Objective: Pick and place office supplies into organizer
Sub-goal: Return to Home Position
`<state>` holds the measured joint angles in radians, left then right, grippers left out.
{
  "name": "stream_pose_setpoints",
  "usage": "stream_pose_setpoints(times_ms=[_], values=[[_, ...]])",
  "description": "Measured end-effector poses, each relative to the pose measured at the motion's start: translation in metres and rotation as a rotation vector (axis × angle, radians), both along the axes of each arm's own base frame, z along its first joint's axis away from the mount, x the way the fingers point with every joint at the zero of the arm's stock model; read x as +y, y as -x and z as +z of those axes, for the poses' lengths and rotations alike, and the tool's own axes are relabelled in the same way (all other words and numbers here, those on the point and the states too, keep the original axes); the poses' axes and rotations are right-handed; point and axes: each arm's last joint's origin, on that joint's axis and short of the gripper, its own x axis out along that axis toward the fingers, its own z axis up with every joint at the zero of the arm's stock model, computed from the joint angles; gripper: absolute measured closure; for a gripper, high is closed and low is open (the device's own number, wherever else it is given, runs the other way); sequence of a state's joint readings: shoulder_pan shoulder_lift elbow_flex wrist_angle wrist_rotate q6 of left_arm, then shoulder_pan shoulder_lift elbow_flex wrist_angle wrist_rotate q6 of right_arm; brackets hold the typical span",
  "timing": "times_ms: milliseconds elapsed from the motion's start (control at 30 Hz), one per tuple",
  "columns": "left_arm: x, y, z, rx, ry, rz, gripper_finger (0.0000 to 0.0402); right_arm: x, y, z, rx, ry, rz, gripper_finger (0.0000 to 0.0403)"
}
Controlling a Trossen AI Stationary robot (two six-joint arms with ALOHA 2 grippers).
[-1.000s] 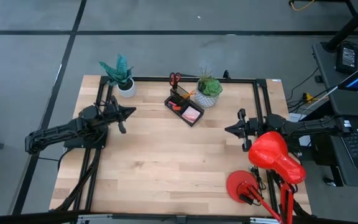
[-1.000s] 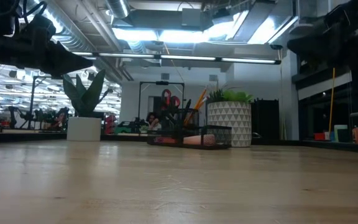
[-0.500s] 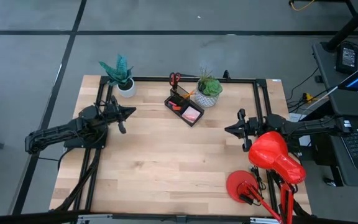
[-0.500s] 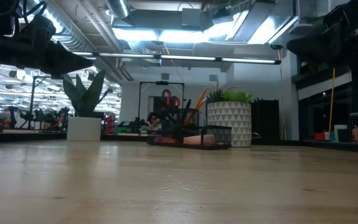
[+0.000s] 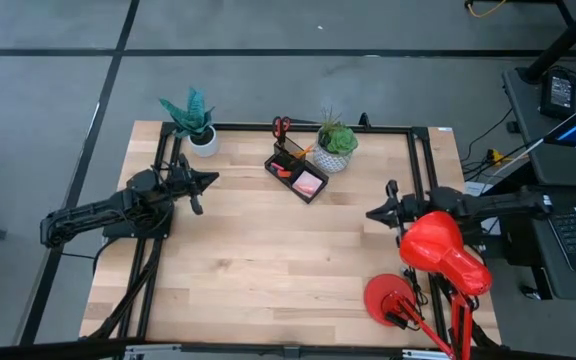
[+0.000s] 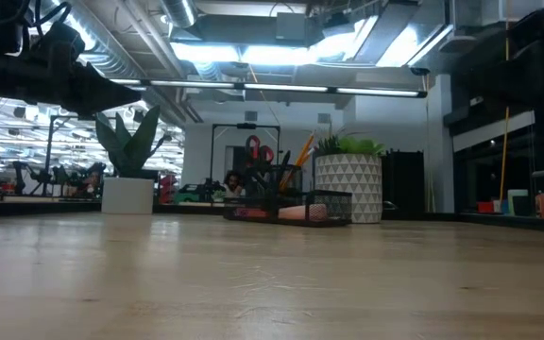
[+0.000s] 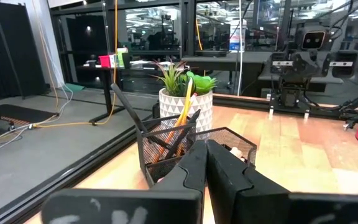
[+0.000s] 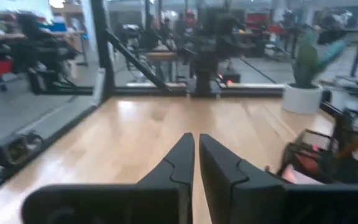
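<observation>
The black organizer (image 5: 320, 193) sits at the far middle of the wooden table (image 5: 268, 260), set at a slant, its taller mesh cup (image 7: 161, 144) at the end nearest the back rail. In that cup stand the red-handled scissors (image 5: 281, 125), handles up, and an orange pencil (image 5: 306, 150) leaning toward the patterned plant pot (image 5: 335, 158) just beside the organizer. The low tray part holds the pink sticky notes (image 5: 309, 183) at the near end and a red eraser (image 5: 284, 171) between them and the cup. Any lettering on these supplies is too small for me to read.

A second plant in a plain white pot (image 5: 205, 146) stands near the table's far left corner, well apart from the organizer.

The left gripper (image 5: 211, 179) hangs over the left part of the table, near the white pot, pointing across at the organizer. From its wrist camera the two fingers (image 7: 188, 171) lie pressed together with nothing between them.

The right gripper (image 5: 370, 213) hangs near the table's right edge, pointing inward over bare wood. Its fingers (image 8: 178, 158) are drawn in to a hairline slit and carry nothing.

Below that arm, at the near right corner, is what looks like a red desk lamp (image 5: 444, 252).
</observation>
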<state>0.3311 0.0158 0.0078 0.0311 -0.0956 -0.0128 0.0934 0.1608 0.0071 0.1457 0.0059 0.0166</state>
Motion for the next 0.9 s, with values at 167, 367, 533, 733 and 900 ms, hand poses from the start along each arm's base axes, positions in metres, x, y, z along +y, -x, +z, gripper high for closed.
stream_pose_setpoints(times_ms=[167,367,533,733,900], values=[[0.0,0.0,0.0,0.0,0.0,0.0,0.0398,0.0051,0.0078,0.0037,-0.048,-0.033,0.059,0.0374],[0.0,0.0,0.0,0.0,0.0,0.0,0.0398,0.0054,0.0103,0.0014,-0.044,0.072,0.064,0.0374],[0.0,-0.0001,-0.0001,0.001,0.0,0.0,0.0398,0.0055,0.0095,0.0,-0.028,0.072,0.065,0.0374],[0.0,-0.0001,-0.0001,0.001,0.0,-0.001,0.0396,0.0055,0.0096,0.0002,-0.029,0.072,0.065,0.0374],[0.0,-0.0001,-0.0001,0.001,0.0,-0.001,0.0398,0.0055,0.0096,0.0002,-0.029,0.072,0.065,0.0374]])
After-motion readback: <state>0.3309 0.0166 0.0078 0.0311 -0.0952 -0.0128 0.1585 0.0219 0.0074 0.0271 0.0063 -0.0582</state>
